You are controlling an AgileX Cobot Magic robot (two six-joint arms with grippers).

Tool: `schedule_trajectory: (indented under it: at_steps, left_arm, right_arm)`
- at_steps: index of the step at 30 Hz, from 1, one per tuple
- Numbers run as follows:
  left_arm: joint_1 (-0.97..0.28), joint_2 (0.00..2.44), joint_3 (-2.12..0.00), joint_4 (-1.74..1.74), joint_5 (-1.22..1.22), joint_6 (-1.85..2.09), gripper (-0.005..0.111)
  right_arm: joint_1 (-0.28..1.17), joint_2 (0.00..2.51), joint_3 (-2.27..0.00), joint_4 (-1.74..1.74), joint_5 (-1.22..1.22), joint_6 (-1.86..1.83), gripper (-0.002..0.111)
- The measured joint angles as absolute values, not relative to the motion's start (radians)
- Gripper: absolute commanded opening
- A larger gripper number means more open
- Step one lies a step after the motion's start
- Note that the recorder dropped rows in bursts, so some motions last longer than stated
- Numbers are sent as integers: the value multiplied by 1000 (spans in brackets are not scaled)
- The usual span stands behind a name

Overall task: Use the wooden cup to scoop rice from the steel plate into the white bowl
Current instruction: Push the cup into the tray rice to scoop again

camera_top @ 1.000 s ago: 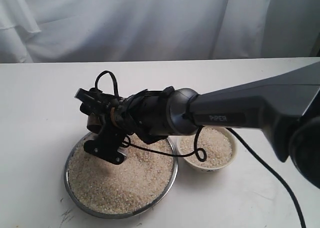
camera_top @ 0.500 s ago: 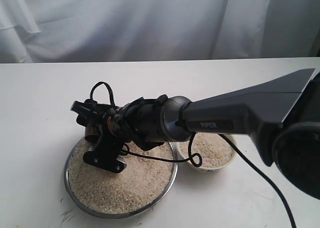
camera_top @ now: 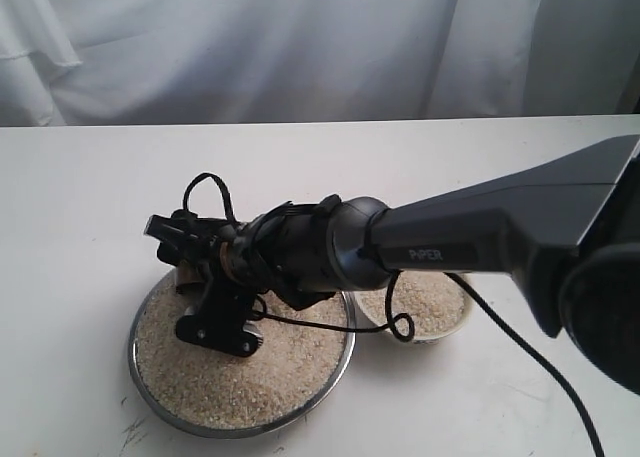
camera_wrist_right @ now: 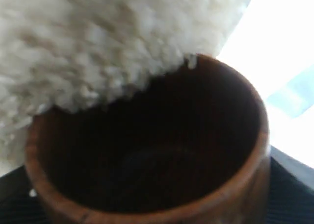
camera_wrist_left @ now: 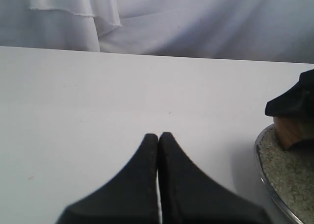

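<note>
table (camera_top: 90, 197): white | backdrop: draped white curtain (camera_top: 300, 47) | right pincer (camera_top: 178, 252): grips wooden cup (camera_wrist_right: 147, 175)

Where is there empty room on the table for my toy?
The table is bare behind the steel plate and white bowl, up to the curtain, and left of the plate. It is crowded over the plate, where the arm holds the wooden cup against the rice.

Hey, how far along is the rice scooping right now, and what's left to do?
Done: the white bowl already holds rice. In hand: the right gripper holds the wooden cup tilted into the rice at the far left edge of the steel plate; its inside looks mostly empty. Left: fill it, carry it over, pour. Plenty of rice lies in the plate.
</note>
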State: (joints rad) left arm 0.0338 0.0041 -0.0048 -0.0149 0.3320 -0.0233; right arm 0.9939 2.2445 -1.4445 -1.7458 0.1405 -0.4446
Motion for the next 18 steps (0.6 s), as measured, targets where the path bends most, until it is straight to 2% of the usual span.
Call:
schedule_trajectory:
  at_steps: [18]
  left_arm:
    - [34, 4, -5, -15, 332, -23, 0]
  right_arm:
    - [994, 2216, -1380, -1605, 142, -443, 0]
